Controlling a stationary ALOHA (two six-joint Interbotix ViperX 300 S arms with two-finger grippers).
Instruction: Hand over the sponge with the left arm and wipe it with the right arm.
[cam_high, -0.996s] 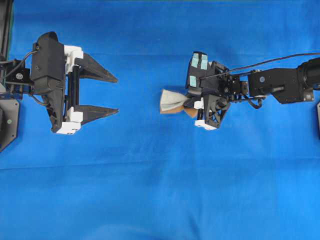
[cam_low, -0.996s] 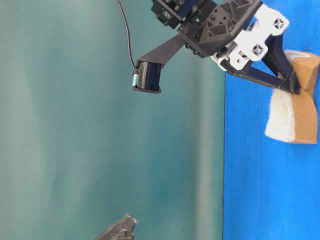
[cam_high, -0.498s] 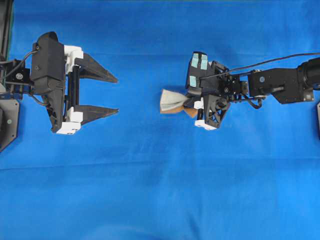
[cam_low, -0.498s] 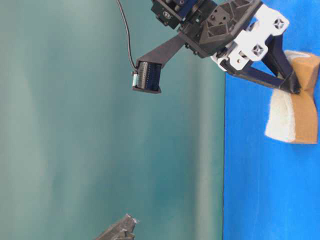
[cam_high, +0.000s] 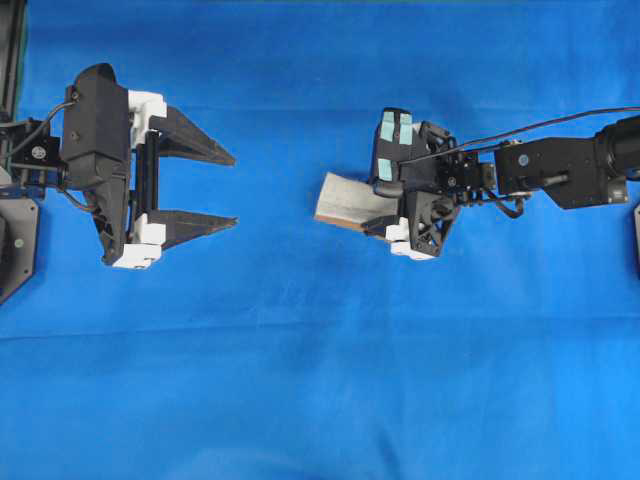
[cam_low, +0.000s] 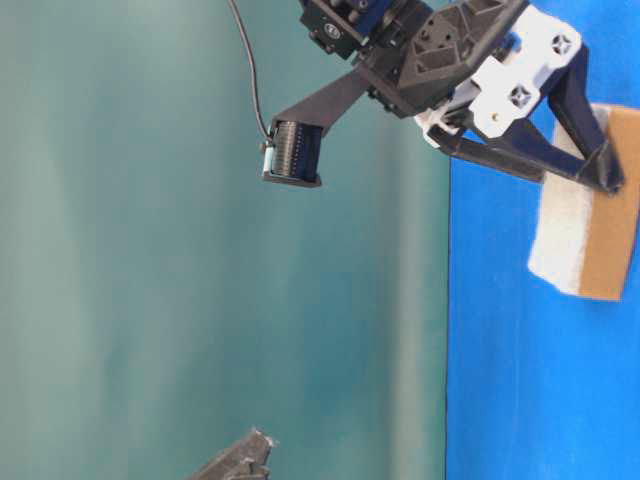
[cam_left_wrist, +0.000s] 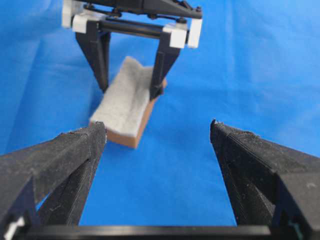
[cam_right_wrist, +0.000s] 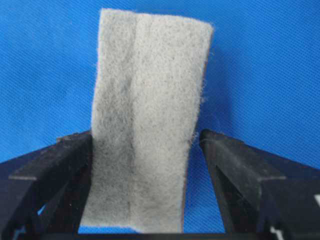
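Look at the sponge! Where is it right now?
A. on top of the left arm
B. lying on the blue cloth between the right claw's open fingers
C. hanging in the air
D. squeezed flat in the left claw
B: the sponge lies flat on the blue cloth, and the right claw has its fingers standing apart on either side of it, while the left claw is open and far off.

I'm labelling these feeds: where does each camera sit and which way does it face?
Overhead: straight down on the blue cloth; both arms show.
Table-level: low, sideways; right gripper over the sponge.
Left wrist: along the open left gripper toward the sponge.
Right wrist: down its own fingers straddling the sponge.
All four share the sponge.
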